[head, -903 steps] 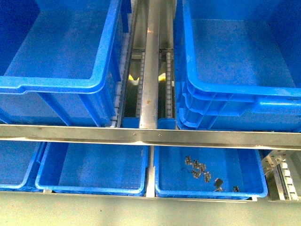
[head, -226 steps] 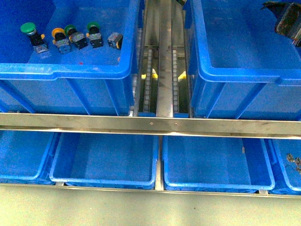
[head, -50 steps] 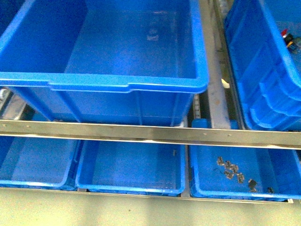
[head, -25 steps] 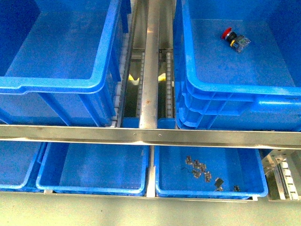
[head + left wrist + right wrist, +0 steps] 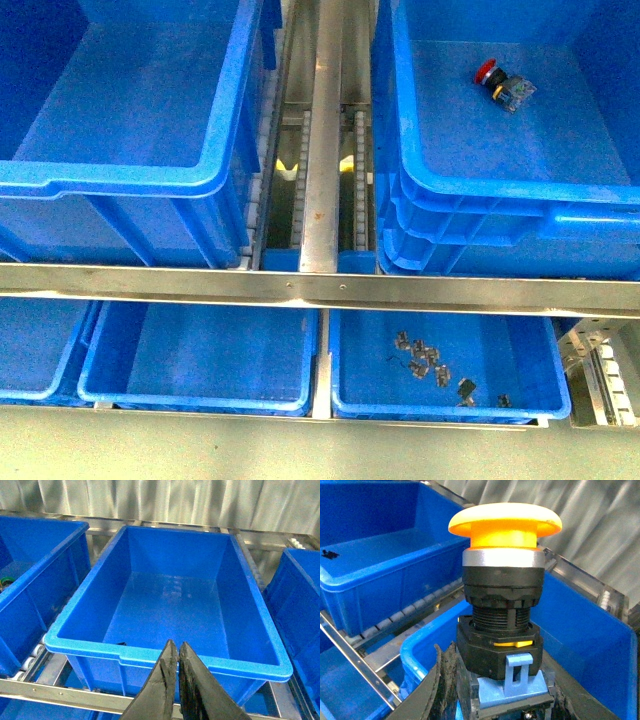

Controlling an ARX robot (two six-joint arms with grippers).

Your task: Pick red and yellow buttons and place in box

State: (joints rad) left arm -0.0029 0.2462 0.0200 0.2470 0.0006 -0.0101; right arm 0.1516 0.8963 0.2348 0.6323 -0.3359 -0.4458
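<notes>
No readable txt, labels, nos. or signs in any view — crates, buttons, rails all unmarked.

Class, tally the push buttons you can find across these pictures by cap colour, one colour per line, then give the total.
Red button, lying in the box: 1
Yellow button, held in the right claw: 1
Total: 2

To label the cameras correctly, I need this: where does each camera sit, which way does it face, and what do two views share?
Front: on the body, looking down on crates; red button lies in the box; no arm shows.
Left wrist: looks past closed left gripper into an empty crate.
Right wrist: close on yellow button in right gripper.
Shared: blue crates on rollers.
</notes>
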